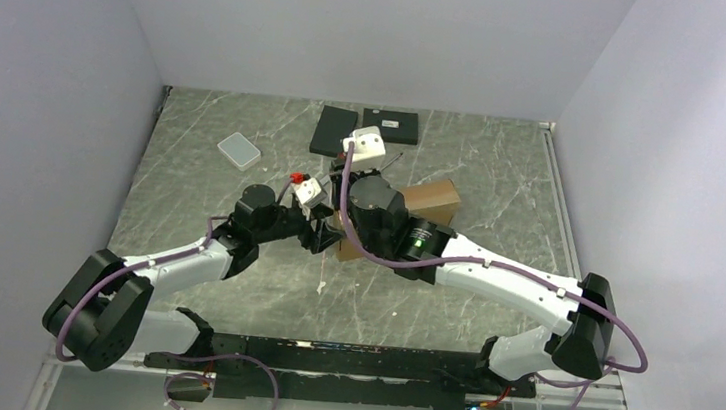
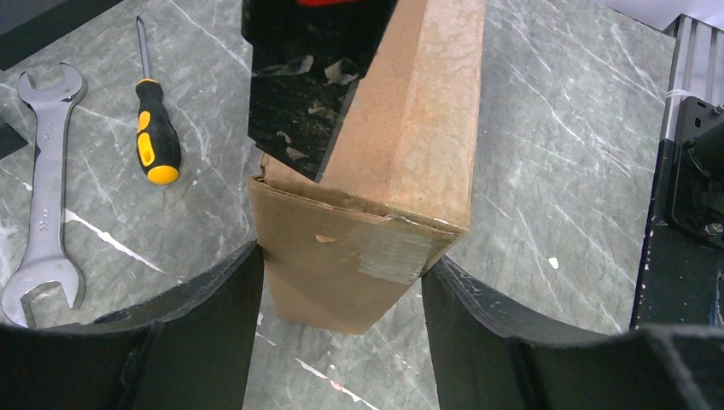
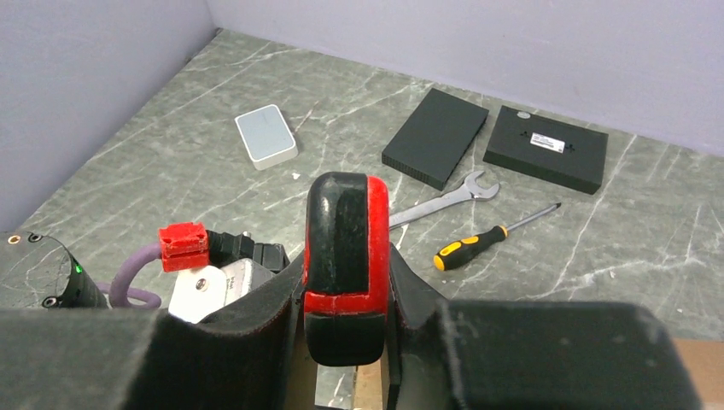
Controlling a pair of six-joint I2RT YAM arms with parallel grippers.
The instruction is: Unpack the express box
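Note:
The express box, plain brown cardboard, lies mid-table under both arms. In the left wrist view its taped end sits between my left gripper's fingers. Both fingertips touch its sides, and the end looks raised off the table. My left gripper reaches in from the left. My right gripper is over the box's near end, shut on a red-and-black object that stands upright between its fingers. Cardboard shows just below the object. Most of the box is hidden in the top view.
Two flat black boxes lie at the back, and a small white box at the back left. A wrench and a yellow-handled screwdriver lie beside the box. Walls close the table on three sides.

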